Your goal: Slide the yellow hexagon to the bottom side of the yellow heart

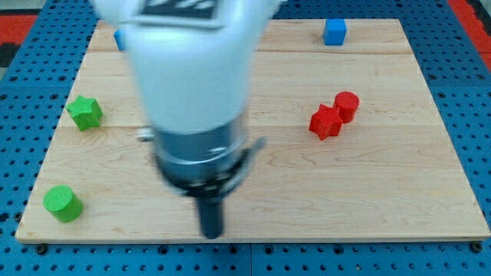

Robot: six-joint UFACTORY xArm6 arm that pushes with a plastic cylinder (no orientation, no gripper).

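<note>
No yellow hexagon and no yellow heart show in the camera view; the arm's white and grey body (196, 84) covers the middle left of the board and may hide them. My tip (212, 233) is near the board's bottom edge, left of centre, with no block touching it. The nearest visible block is a green cylinder (62, 203) far to the tip's left.
A green star (84, 113) lies at the left. A red star (325, 122) and a red cylinder (347, 104) touch at the right. A blue cube (334, 32) sits at the top right; a blue block (120, 39) peeks out at the top left. The wooden board (399, 192) has edges all round.
</note>
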